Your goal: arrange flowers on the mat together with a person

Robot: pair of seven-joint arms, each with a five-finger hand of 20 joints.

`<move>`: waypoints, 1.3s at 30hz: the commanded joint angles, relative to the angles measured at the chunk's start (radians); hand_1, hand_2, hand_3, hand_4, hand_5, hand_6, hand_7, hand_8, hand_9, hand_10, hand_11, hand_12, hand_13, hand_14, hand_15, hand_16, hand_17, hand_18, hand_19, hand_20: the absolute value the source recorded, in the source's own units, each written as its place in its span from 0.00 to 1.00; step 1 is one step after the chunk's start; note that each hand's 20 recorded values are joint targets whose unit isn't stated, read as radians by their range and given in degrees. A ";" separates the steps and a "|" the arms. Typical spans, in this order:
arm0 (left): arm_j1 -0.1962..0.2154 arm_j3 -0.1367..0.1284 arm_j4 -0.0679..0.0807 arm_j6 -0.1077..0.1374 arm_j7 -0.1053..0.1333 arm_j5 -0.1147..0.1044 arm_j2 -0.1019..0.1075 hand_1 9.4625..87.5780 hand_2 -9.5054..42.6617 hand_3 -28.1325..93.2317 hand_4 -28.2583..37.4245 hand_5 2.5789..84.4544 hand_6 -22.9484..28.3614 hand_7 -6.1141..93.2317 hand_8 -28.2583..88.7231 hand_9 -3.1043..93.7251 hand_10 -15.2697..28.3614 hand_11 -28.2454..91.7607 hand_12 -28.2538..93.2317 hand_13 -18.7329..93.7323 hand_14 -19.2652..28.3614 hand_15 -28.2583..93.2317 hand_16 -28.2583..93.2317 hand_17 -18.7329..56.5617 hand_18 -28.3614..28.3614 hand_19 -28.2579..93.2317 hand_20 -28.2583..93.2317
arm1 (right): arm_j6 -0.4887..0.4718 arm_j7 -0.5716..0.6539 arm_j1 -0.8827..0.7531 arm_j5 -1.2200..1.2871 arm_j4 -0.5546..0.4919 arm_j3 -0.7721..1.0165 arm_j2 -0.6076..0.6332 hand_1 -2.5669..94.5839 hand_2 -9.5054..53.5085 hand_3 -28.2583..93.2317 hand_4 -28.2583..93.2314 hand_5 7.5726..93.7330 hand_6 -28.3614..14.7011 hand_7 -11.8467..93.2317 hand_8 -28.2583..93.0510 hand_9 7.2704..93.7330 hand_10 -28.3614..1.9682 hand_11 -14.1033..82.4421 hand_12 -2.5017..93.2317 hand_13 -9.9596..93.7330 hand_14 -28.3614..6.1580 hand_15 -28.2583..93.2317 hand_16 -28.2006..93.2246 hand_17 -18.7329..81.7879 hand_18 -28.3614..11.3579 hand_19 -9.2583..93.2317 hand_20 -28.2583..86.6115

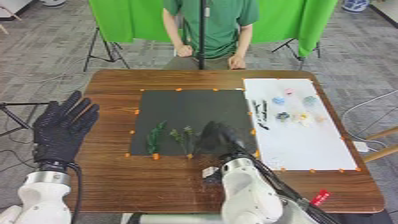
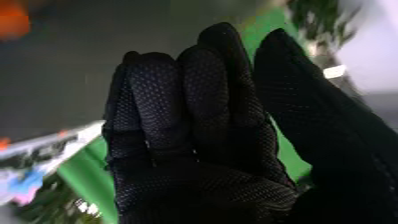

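What counts for me now is how the dark stems [image 1: 264, 111] lie from my right hand [image 1: 224, 141]: ahead of it and to its right, on the white sheet [image 1: 311, 150], close by the side facing the black mat [image 1: 187, 105]. Their long axis runs roughly away from me, whereas my hand, over the mat's near right part, points forward and slightly left. If I go for 1 of them next, I judge I must swing right as I reach, then bring thumb and fingers in across the narrow width. The flower heads [image 1: 303, 117] lie beyond, farther right.

My fingers [image 2: 160, 105] are curled and pressed side by side, opening away from the thumb [image 2: 302, 80], with nothing pinched that I can make out. My left hand [image 1: 64, 127], fingers spread, is up by the table's [image 1: 111, 120] left side, well apart; the 2 green sprigs [image 1: 155, 137] on the mat lie between my hands
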 commanded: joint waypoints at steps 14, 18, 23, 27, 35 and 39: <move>0.035 -0.075 -0.002 0.033 0.090 -0.107 -0.014 0.17 0.52 0.80 0.00 0.52 0.60 0.17 0.17 0.42 0.70 0.38 0.30 0.42 0.72 0.48 0.18 0.20 0.75 0.50 0.32 | -0.025 -0.653 -0.398 0.842 -0.071 0.825 0.071 0.26 0.32 0.86 0.07 0.45 0.52 0.27 0.14 0.42 0.34 0.26 0.21 0.41 0.32 0.50 0.35 0.28 0.23 0.61 0.30; 0.043 -0.074 -0.004 0.044 0.138 -0.210 -0.018 0.17 0.54 0.79 0.00 0.52 0.60 0.17 0.17 0.43 0.70 0.38 0.30 0.43 0.72 0.48 0.18 0.20 0.75 0.50 0.33 | -0.098 -0.832 -0.467 1.157 -0.048 0.933 0.066 0.24 0.32 0.86 0.07 0.41 0.54 0.24 0.16 0.37 0.40 0.21 0.20 0.38 0.35 0.41 0.37 0.27 0.25 0.53 0.30; 0.041 -0.098 0.014 0.017 0.120 -0.210 -0.021 0.16 0.54 0.80 0.00 0.52 0.60 0.16 0.16 0.43 0.70 0.38 0.30 0.43 0.71 0.47 0.17 0.20 0.74 0.50 0.32 | -0.216 -0.946 -0.520 1.383 -0.024 1.016 0.070 0.21 0.31 0.85 0.07 0.37 0.55 0.21 0.17 0.34 0.47 0.18 0.19 0.38 0.38 0.34 0.40 0.26 0.27 0.48 0.32; 0.048 -0.133 0.019 0.035 0.083 -0.177 -0.031 0.15 0.53 0.81 0.00 0.51 0.60 0.16 0.17 0.42 0.69 0.38 0.30 0.42 0.70 0.46 0.17 0.21 0.74 0.50 0.32 | -0.235 -0.961 -0.523 1.377 -0.021 1.046 0.072 0.19 0.31 0.85 0.07 0.36 0.56 0.19 0.17 0.33 0.48 0.18 0.19 0.38 0.40 0.31 0.41 0.27 0.27 0.45 0.32; 0.052 -0.138 0.013 0.037 0.100 -0.153 -0.040 0.17 0.50 0.83 0.00 0.51 0.60 0.16 0.17 0.42 0.70 0.38 0.30 0.42 0.70 0.46 0.17 0.20 0.73 0.50 0.32 | -0.203 -0.990 -0.553 1.386 -0.046 1.070 0.076 0.19 0.31 0.85 0.07 0.36 0.56 0.19 0.18 0.34 0.48 0.18 0.19 0.39 0.40 0.30 0.44 0.27 0.27 0.43 0.34; 0.055 -0.130 0.010 0.038 0.109 -0.159 -0.046 0.17 0.50 0.83 0.00 0.51 0.60 0.16 0.17 0.42 0.70 0.38 0.30 0.42 0.70 0.46 0.17 0.20 0.73 0.50 0.32 | -0.169 -0.999 -0.574 1.400 -0.056 1.084 0.075 0.19 0.31 0.86 0.07 0.37 0.56 0.20 0.17 0.35 0.48 0.18 0.19 0.40 0.40 0.30 0.44 0.27 0.27 0.43 0.35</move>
